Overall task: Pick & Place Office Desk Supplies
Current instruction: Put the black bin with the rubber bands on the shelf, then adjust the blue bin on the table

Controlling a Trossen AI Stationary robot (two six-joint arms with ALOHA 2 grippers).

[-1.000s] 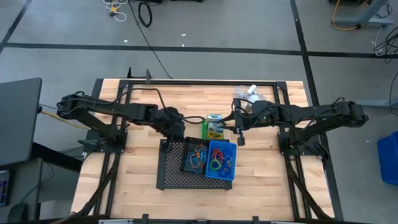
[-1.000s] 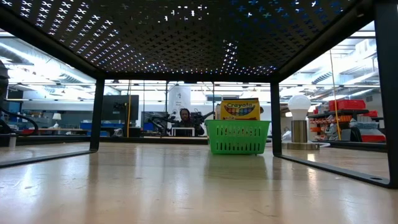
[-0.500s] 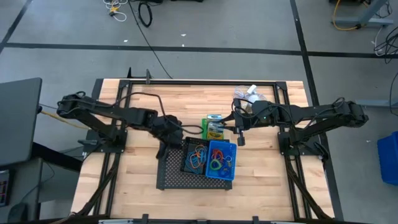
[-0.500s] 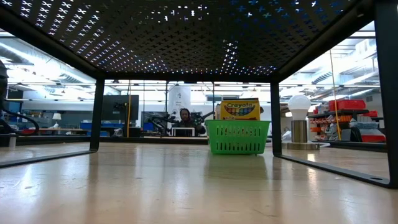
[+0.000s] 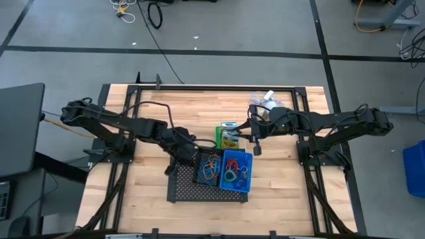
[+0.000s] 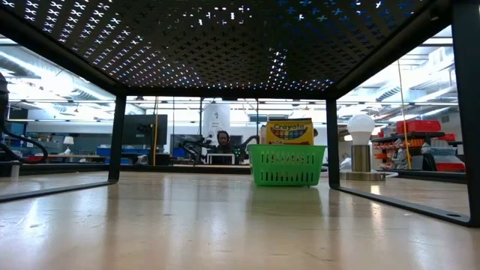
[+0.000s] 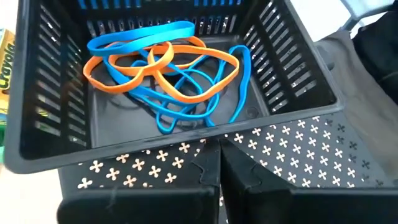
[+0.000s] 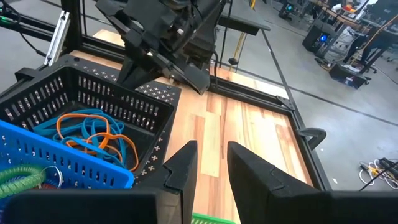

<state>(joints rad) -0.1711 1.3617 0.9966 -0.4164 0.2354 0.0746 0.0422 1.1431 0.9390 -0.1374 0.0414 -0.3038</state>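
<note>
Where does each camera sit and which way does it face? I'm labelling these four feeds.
High: overhead, straight down on the table; both arms show.
Low: table-top height, under the mesh tray, facing the green bin; no arm shows.
Left wrist: over the left gripper, shut, facing the black bin.
Right wrist: behind the right gripper, facing the left arm.
Shared: both wrist views show the black bin's rubber bands.

"Crayola" reads on the yellow crayon box (image 6: 289, 131).
</note>
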